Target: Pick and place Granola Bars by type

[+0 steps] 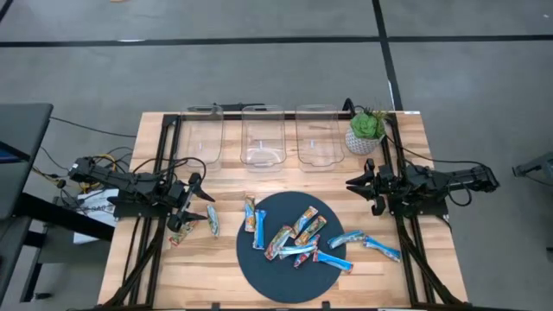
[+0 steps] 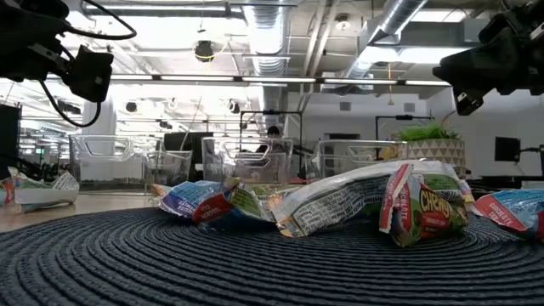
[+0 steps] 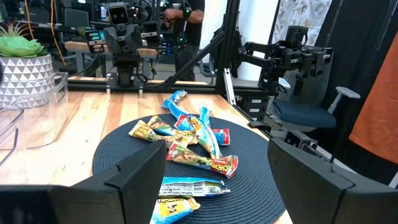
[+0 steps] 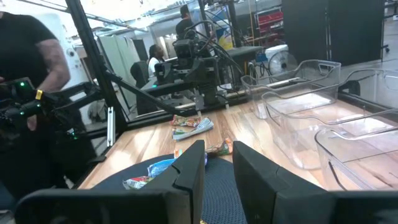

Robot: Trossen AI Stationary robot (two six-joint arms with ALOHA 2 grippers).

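A: Start at the left gripper (image 1: pixel 197 200). How does it stand?

B: Its fingers are spread wide with nothing between them. It hangs over bare wood just off the round dark mat (image 1: pixel 294 246), on the side away from the potted plant (image 1: pixel 365 131).

A: Room around it?

B: Open desk (image 1: pixel 226 181) lies between it and the mat's rim. Two granola bars (image 1: pixel 197 225) lie on the wood just beside it, off the mat, well in from the desk's edge.

A: And the right gripper (image 1: pixel 361 187)?

B: Fingers drawn to a narrow gap, holding nothing that I can see. It sits on the plant's side of the mat, between the plant and the mat's rim, with clear wood under it.

A: Where is the main heap?

B: The pile of granola bars (image 1: pixel 292 235) lies on the mat, blue wrappers mixed with multicoloured ones. Two more blue bars (image 1: pixel 363 243) lie just off the mat on the right gripper's side, nearer the front edge than the gripper.

A: The far edge?

B: Three clear plastic bins (image 1: pixel 262 136) stand in a row along it, beyond the mat, the last one just beside the plant. All three look bare inside.
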